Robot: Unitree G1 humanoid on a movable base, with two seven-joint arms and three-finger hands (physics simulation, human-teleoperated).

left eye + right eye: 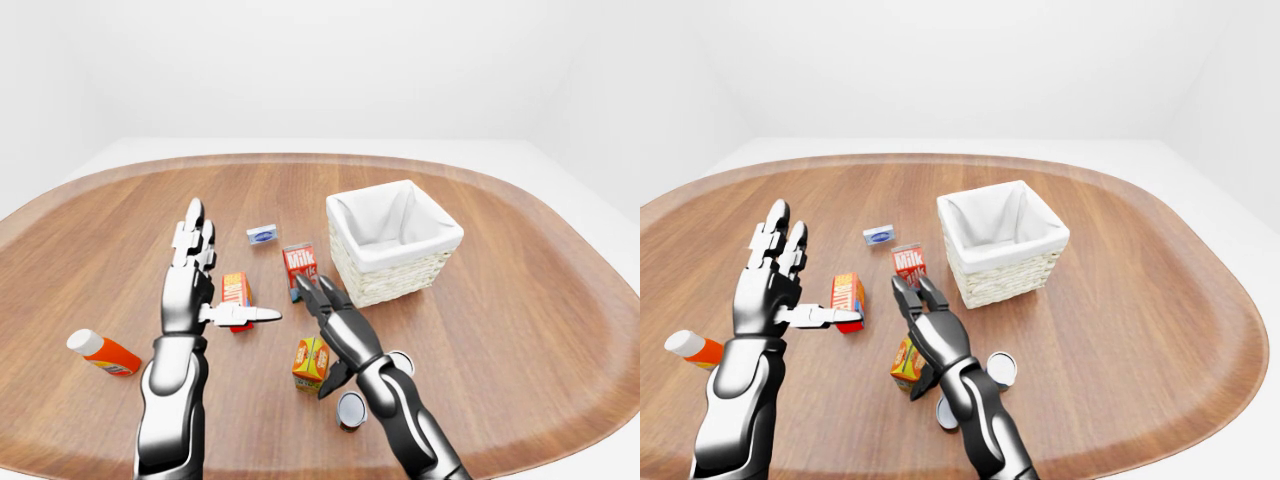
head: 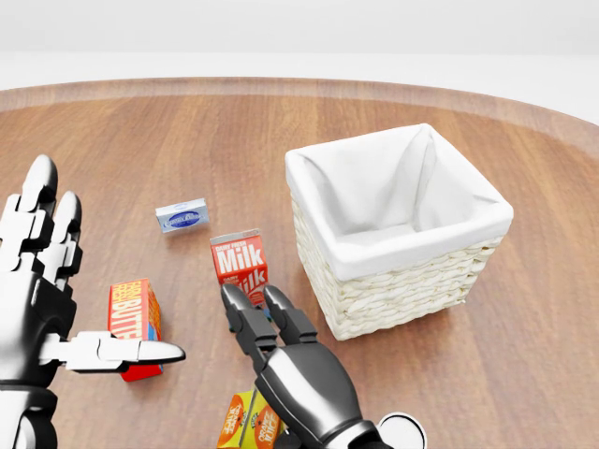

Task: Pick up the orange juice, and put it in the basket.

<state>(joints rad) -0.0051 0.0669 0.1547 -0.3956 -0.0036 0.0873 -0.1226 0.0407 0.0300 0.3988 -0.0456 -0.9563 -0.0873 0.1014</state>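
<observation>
Right hand, fingers spread apart, is hovering beside the small orange-yellow juice carton; thumb seemingly beside it, so centre before closing.

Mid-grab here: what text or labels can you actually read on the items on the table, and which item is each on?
"Milk": on the red and white milk carton left of the basket.
Red and orange box near the left hand: large lettering, turned sideways, not legible.
Orange juice carton beside the right hand: print too blurred to read.
Small blue and white packet: label too small to read.
</observation>
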